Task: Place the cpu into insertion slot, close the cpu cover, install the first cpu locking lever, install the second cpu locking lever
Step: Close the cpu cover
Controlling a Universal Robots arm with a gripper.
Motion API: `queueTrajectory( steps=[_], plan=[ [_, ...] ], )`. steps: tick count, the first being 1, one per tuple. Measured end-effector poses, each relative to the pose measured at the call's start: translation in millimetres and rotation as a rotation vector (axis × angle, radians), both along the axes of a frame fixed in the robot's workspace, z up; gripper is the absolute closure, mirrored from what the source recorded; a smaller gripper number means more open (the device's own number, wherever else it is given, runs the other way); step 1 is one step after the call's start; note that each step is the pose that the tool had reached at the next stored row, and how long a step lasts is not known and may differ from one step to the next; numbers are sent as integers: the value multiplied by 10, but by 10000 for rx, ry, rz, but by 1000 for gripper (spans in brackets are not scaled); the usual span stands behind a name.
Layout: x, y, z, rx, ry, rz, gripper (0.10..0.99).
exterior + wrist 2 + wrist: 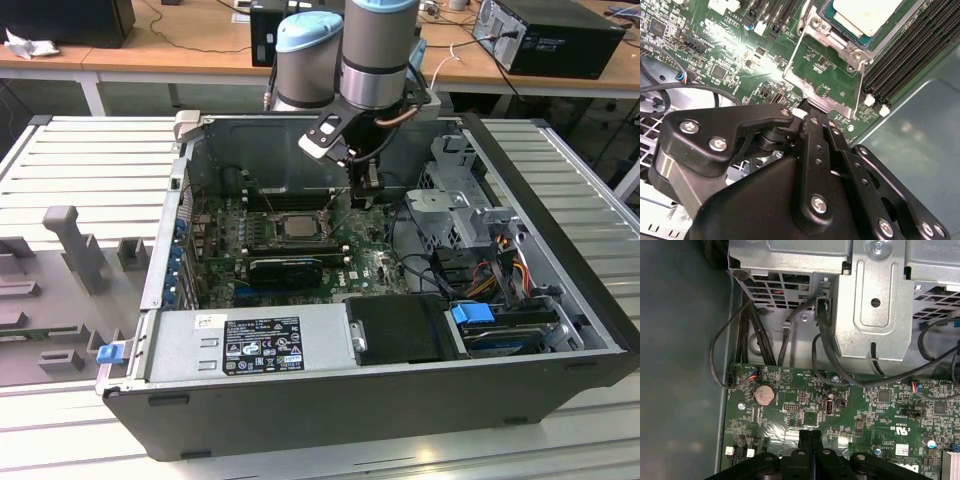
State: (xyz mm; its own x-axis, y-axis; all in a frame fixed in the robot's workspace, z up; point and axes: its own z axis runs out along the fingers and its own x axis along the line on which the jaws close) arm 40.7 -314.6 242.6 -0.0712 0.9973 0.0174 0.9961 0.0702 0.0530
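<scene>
Gripper (pixel 805 106) touches the open cpu cover (pixel 832 104), memory slots (pixel 910 50) flanking the cpu (pixel 865 12).

1. The cpu (pixel 867 15) has a pale, matt silvery metal top.
2. The cpu cover (pixel 830 104) is thin bare metal with a bright, smooth sheen.
3. The claw (pixel 805 105) is matt black, studded with shiny steel screws.
4. The motherboard (pixel 805 410) is glossy green board, catching glare.
5. The drive cage (pixel 875 300) is dull grey sheet metal.
6. The cables (pixel 720 355) wear smooth black plastic sheathing.
7. The counter (pixel 90 160) is pale ribbed metal.
</scene>
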Motion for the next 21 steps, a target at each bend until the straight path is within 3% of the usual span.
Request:
queueTrajectory(
  steps=[21],
  plan=[
    [-79, 0, 0, 0, 0, 1, 980]
  ],
)
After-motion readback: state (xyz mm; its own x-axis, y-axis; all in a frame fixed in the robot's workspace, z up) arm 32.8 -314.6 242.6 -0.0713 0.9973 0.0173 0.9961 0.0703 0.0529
